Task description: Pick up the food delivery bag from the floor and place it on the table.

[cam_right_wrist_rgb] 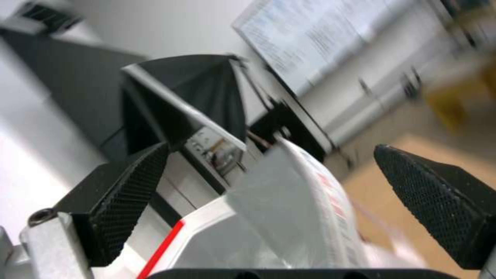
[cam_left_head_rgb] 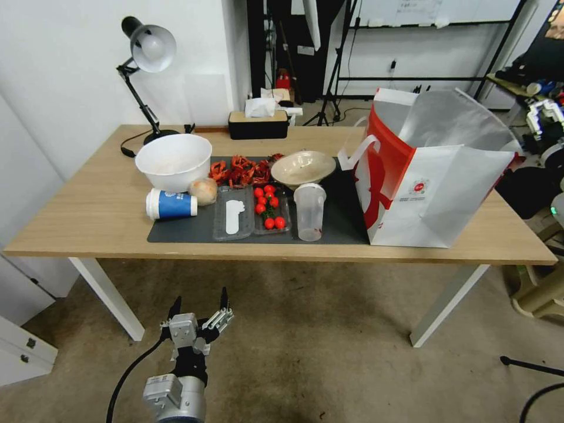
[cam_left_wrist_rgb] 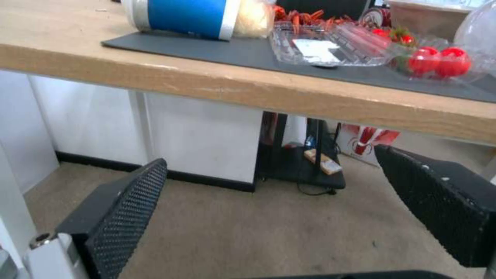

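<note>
The food delivery bag (cam_left_head_rgb: 423, 188), white and red with a silver foil lining, stands upright and open on the right part of the table (cam_left_head_rgb: 88, 217). Its white strap handle hangs toward the mat. My left gripper (cam_left_head_rgb: 200, 299) is open and empty, at about tabletop height in front of the table's near edge. The left wrist view has that gripper (cam_left_wrist_rgb: 271, 159) facing the table edge (cam_left_wrist_rgb: 248, 91) from just below it. My right gripper (cam_right_wrist_rgb: 271, 155) is open, with the bag's foil flap and red-trimmed rim (cam_right_wrist_rgb: 289, 201) lying between and beyond its fingers, not pinched.
A dark grey mat (cam_left_head_rgb: 341, 226) holds a white bowl (cam_left_head_rgb: 173, 160), a blue cup on its side (cam_left_head_rgb: 171, 204), clear trays with tomatoes (cam_left_head_rgb: 269, 208), a clear cup (cam_left_head_rgb: 309, 211) and a ceramic bowl (cam_left_head_rgb: 302, 166). A desk lamp (cam_left_head_rgb: 147, 53) and tissue box (cam_left_head_rgb: 258, 123) stand behind. A stool (cam_left_head_rgb: 540, 294) sits right.
</note>
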